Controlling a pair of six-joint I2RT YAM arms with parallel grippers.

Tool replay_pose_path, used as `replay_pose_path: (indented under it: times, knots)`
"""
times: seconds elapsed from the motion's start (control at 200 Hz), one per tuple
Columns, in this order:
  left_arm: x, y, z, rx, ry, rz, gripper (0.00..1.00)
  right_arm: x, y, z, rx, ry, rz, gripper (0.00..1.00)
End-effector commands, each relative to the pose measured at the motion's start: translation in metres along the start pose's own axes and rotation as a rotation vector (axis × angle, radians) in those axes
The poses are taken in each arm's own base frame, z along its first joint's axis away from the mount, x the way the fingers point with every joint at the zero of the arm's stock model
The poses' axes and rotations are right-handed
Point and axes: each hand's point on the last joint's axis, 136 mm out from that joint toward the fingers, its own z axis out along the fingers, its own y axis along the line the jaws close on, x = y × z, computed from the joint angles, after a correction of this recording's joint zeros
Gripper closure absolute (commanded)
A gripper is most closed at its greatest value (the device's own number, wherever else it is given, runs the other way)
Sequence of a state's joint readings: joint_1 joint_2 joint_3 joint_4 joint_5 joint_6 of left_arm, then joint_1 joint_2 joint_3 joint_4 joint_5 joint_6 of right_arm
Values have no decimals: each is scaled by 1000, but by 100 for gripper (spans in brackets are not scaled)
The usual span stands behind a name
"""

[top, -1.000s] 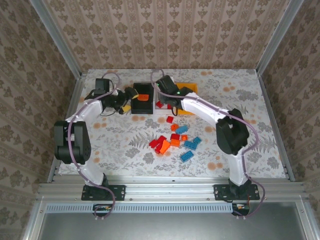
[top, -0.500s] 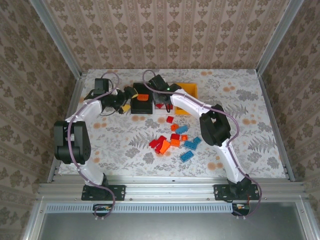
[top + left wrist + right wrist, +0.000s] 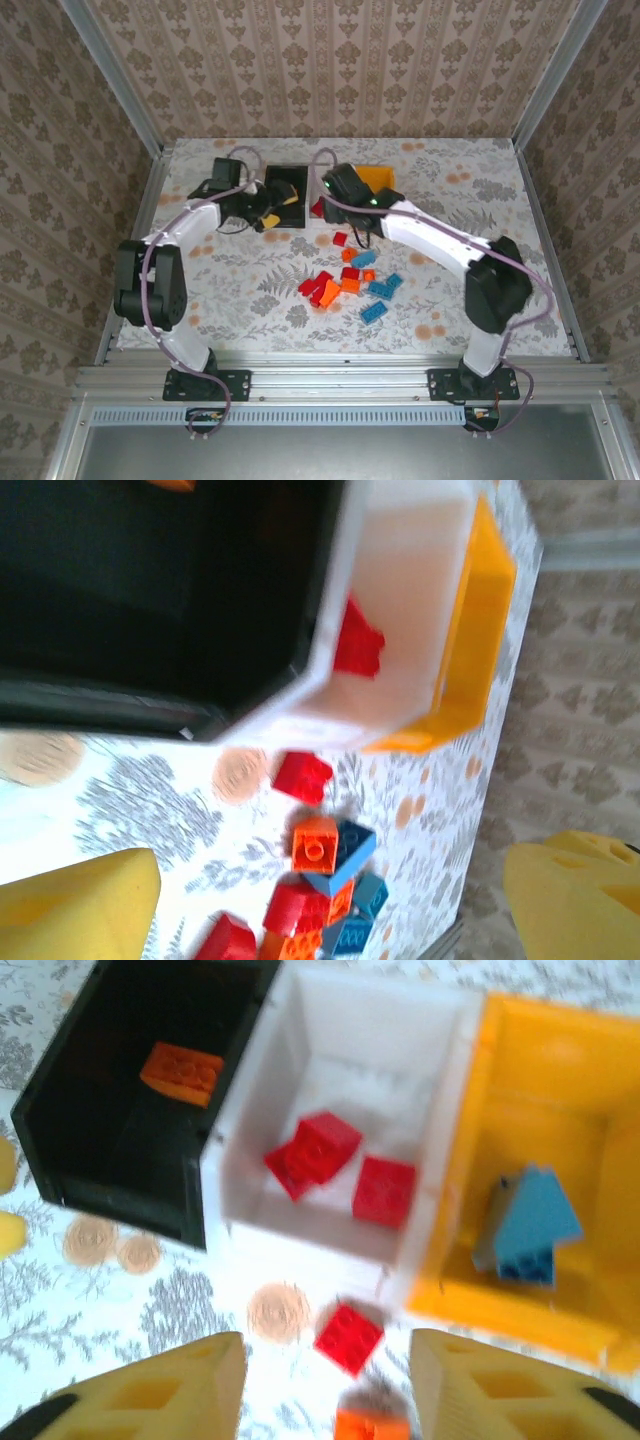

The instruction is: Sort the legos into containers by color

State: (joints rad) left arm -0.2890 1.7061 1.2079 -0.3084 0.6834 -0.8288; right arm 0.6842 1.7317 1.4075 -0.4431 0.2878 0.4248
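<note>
The right fingers (image 3: 150,1395) stand apart, empty, near the white plastic bin (image 3: 380,1030) holding red studded bricks (image 3: 385,1190). The left fingers (image 3: 575,890) gape wide.

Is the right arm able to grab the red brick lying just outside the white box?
Probably yes: the right tool hangs open right above the red brick, with nothing between them.

Three open rectangular plastic bins: one black bin (image 3: 100,1135), one white bin (image 3: 340,1030), one yellow-orange bin (image 3: 560,1070). Black bin holds one orange studded brick (image 3: 181,1072).
</note>
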Motion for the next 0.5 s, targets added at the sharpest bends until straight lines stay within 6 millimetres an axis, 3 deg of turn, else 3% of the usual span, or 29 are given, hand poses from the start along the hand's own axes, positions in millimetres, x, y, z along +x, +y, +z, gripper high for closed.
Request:
replay_pose_path:
  times: [0.0,0.12,0.21,0.37,0.495]
  knots:
    - [26,-28,7,11,57,93,10,65,-11,0,10,115,43,56]
    - [50,-41,20,23,112,132,10,120,-14,-15,16,228,-55,49]
    - [54,-41,23,17,123,138,10,150,-13,-26,-3,311,-49,43]
    - [51,-36,23,-11,114,146,11,171,29,-37,-108,292,172,36]
    - [43,-29,19,-26,98,133,11,183,64,-34,-118,274,277,35]
